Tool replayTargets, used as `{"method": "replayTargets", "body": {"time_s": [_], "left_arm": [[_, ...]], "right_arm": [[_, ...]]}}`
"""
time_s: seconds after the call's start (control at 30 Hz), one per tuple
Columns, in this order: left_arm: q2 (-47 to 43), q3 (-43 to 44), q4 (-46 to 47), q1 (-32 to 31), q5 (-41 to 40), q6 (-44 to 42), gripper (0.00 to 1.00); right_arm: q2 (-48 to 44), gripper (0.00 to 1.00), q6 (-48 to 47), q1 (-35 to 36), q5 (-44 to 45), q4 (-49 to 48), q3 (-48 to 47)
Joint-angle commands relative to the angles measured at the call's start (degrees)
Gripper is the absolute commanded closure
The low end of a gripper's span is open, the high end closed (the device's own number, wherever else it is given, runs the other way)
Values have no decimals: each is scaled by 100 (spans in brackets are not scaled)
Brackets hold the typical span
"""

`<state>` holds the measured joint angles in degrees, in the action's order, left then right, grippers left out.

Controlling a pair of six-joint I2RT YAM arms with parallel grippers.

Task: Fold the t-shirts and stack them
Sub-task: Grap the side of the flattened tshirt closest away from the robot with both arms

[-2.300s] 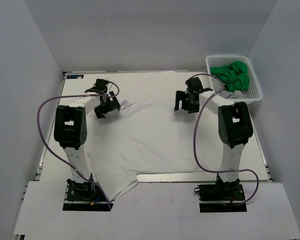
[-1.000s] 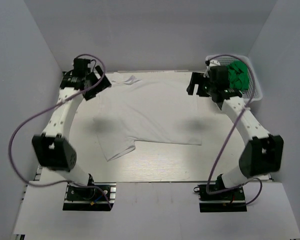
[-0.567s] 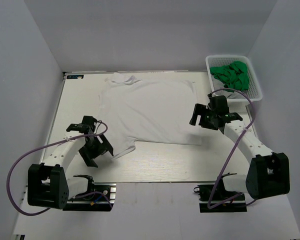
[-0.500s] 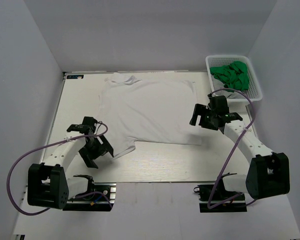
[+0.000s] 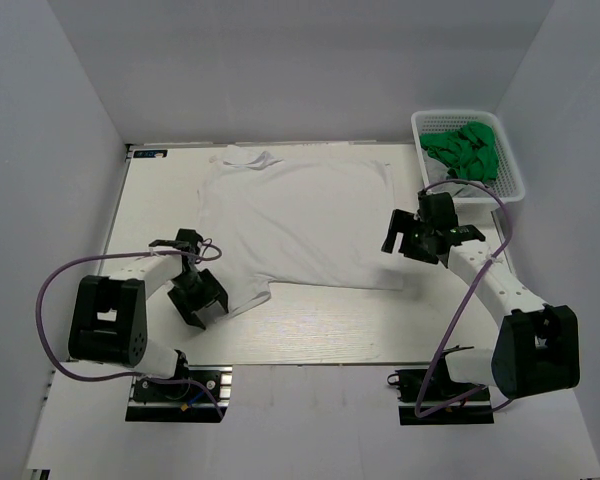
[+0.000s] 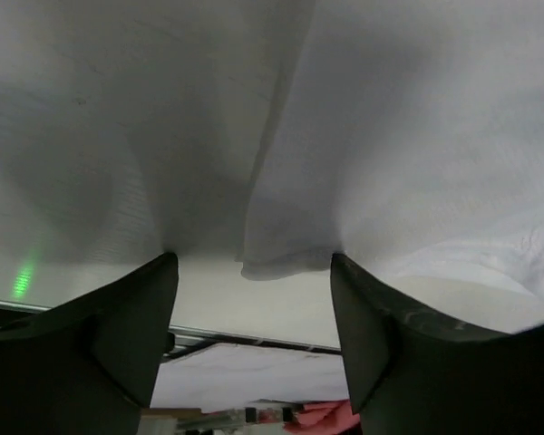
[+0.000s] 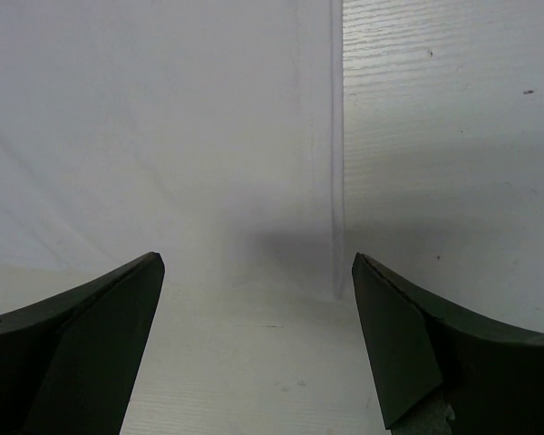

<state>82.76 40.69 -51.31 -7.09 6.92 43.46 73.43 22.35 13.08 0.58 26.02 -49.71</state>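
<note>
A white t-shirt lies spread flat on the table, collar at the left and one sleeve at the near left. My left gripper is open and low at that sleeve. In the left wrist view the sleeve's edge lies between the open fingers of the left gripper. My right gripper is open above the shirt's right edge. In the right wrist view the shirt's edge and corner lie between the fingers of the right gripper. Green t-shirts lie bunched in the basket.
A white mesh basket stands at the far right corner of the table. Grey walls close in the left, far and right sides. The table's near metal edge shows in the left wrist view.
The arms drew the white shirt to the far side, let it go flat and came back. In the last half second my left gripper moved right to the sleeve. The right gripper barely moved.
</note>
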Motion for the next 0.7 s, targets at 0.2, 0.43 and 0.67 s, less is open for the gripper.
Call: {"method": "replayTargets", "body": {"time_s": [0.2,0.43,0.67], "left_arm": [[179,45,534,-20,134,-84,62],[284,45,648,-20,213,-84,100],[162,184,544,-20,301,-84,100]], "right_arm": [[-136,10,235,-42,276,193,58],[-110,10,358,-34,250,412,322],[171,10,578,-34,-5,325,647]]}}
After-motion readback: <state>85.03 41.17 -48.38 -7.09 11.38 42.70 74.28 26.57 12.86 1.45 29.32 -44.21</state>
